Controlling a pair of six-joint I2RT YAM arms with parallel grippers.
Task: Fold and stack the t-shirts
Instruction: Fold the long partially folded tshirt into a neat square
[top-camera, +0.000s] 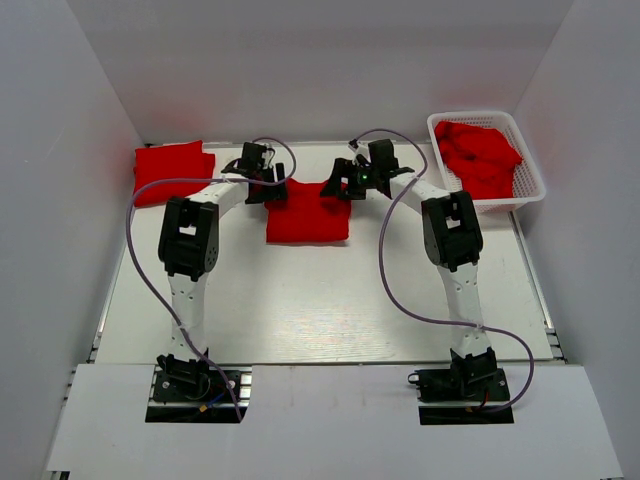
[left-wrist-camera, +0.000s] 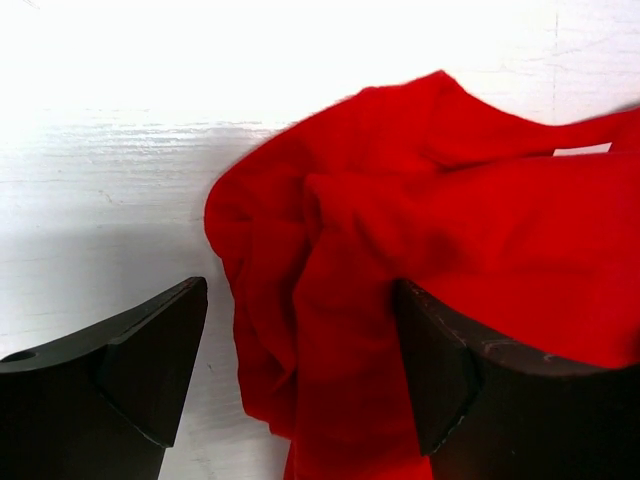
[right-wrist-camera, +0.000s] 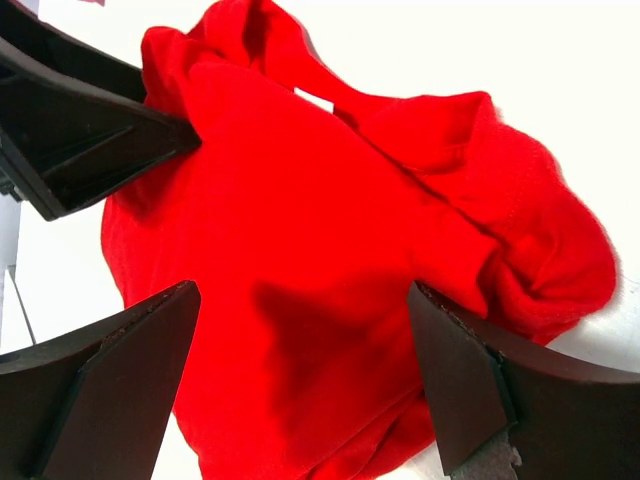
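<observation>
Left gripper (top-camera: 268, 190), its dark wedge-shaped fingers (left-wrist-camera: 140, 370) apart, straddles the far left corner of the red shirt (top-camera: 308, 215). There the soft cloth bunches in rounded folds and laps against one finger without being pinched. Right gripper (top-camera: 336, 188), jaws likewise spread wide, stands over the far right corner, where the cloth is smooth up to a puckered hem. Shirt lies mid-table as a flat near-rectangle, slightly wider than deep, its long side running left to right. Broad matte white table (top-camera: 330, 310) separates its near edge from the arm bases. At the far left, well apart, sits a folded red shirt (top-camera: 173, 170). White lattice basket (top-camera: 532, 188) holding crumpled red shirts (top-camera: 480, 155) occupies the far right corner.
</observation>
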